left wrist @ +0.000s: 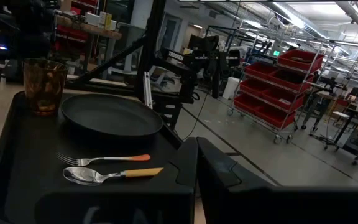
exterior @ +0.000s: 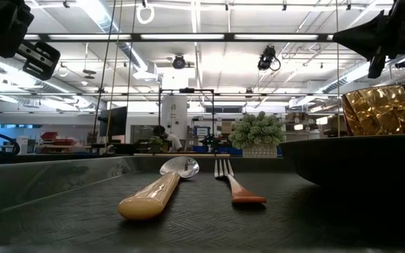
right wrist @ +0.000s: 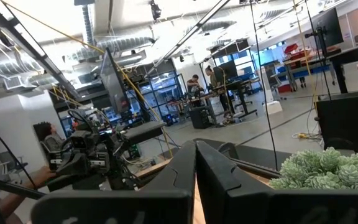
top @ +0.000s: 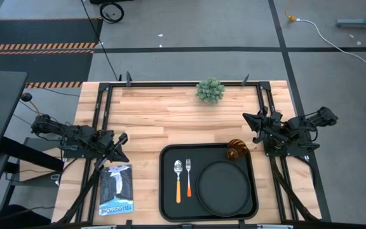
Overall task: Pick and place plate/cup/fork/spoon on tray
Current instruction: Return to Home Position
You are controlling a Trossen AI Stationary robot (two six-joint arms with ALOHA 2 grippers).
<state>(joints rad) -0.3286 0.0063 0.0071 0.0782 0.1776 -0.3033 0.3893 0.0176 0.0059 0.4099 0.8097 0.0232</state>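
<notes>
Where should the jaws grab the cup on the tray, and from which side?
Grip the cup by its rim and upper wall, coming straight down. It stands upright in the tray's far right corner, close beside the plate, so a side approach looks cramped; the open top is free.

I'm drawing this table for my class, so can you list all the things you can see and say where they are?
tray: one, black, at the near edge of the table, right of the middle
plate: one, black, on the tray's right part
cup: one, amber, on the tray's far right corner, beside the plate
spoon: one, silver bowl and orange handle, on the tray's left part
fork: one, silver tines and orange handle, on the tray next to the spoon
small plant: one, pale green, at the table's far edge
booklet: one, blue and white, on the table left of the tray
table: one, light wood
left claw: one, dark, shut, left of the tray
right claw: one, dark, shut, beyond the tray's right corner
</notes>
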